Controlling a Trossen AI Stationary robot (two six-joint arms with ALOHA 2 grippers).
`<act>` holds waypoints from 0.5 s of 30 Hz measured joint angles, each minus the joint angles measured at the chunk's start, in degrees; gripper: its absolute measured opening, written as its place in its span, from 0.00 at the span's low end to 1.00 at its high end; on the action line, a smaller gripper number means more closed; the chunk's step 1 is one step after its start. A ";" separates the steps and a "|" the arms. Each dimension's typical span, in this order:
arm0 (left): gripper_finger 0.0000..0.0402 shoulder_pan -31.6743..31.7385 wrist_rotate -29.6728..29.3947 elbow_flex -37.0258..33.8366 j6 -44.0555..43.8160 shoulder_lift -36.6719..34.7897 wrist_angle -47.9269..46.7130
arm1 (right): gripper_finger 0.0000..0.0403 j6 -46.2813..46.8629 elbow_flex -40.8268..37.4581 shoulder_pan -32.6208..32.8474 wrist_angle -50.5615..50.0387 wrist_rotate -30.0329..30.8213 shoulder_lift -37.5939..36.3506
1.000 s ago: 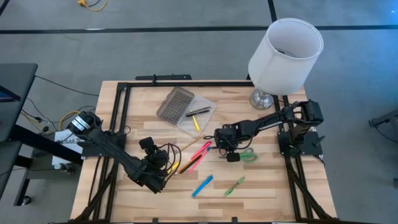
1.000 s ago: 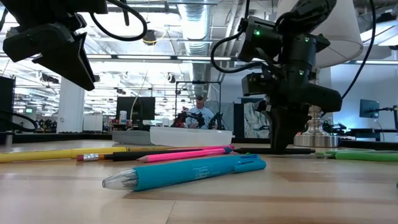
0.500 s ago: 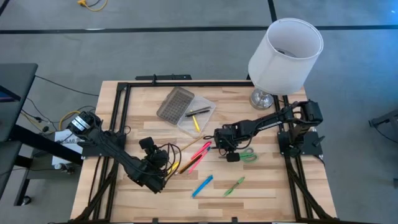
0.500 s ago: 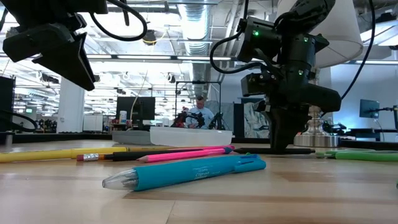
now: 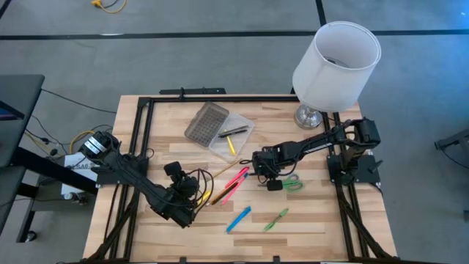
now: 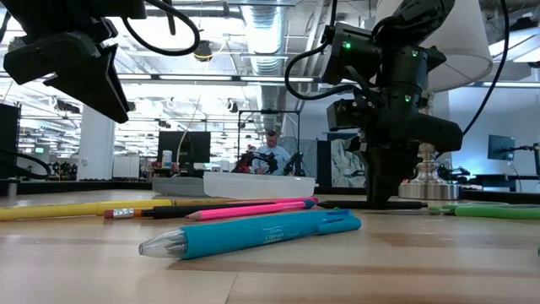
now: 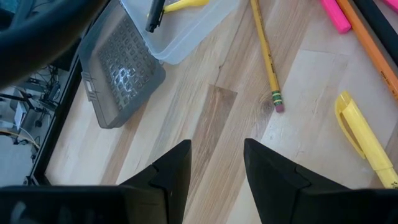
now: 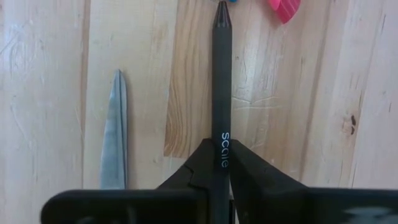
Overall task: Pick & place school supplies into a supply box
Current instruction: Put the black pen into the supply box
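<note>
My right gripper (image 8: 219, 171) is clenched on a dark pen (image 8: 221, 81), its two fingers (image 8: 186, 177) pinching the barrel low over the counter (image 8: 50, 93) so the pen points forward along the wood. Just beside the pen lies the scissors' blade (image 8: 114, 130), flat on the boards, and a pink tip (image 8: 285, 9) shows past the pen's end. From above, this gripper (image 5: 268, 174) sits mid-counter, with the green-handled scissors (image 5: 292, 182) close by it and the pink pens (image 5: 233, 182) on its other side.

My left gripper (image 7: 216, 168) hangs released above bare wood, holding nothing. Ahead of it lie a yellow pencil (image 7: 265, 57), eraser toward me, a yellow pen (image 7: 365, 142), and the box (image 7: 180, 31) with a dark pen and a yellow one inside. The grey lid (image 7: 118, 65) rests beside the box, touching it.

Nearer the front edge lie the blue marker (image 5: 238, 218) and the green marker (image 5: 275, 218), well apart from the box (image 5: 231, 137). A white lamp (image 5: 333, 62) stands at the far right corner.
</note>
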 joint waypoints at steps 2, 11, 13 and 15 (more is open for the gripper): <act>0.36 0.00 0.00 0.00 -0.02 0.00 0.00 | 0.08 0.00 0.00 0.00 0.03 -0.02 0.00; 0.36 0.00 0.00 0.00 -0.02 0.00 0.00 | 0.05 0.00 0.00 0.00 0.13 -0.02 0.00; 0.36 0.00 0.02 0.00 -0.02 0.00 0.00 | 0.06 0.00 0.00 0.00 0.15 -0.02 0.00; 0.36 0.02 0.02 0.00 -0.02 0.00 -0.02 | 0.07 0.02 0.00 0.00 0.20 -0.02 0.00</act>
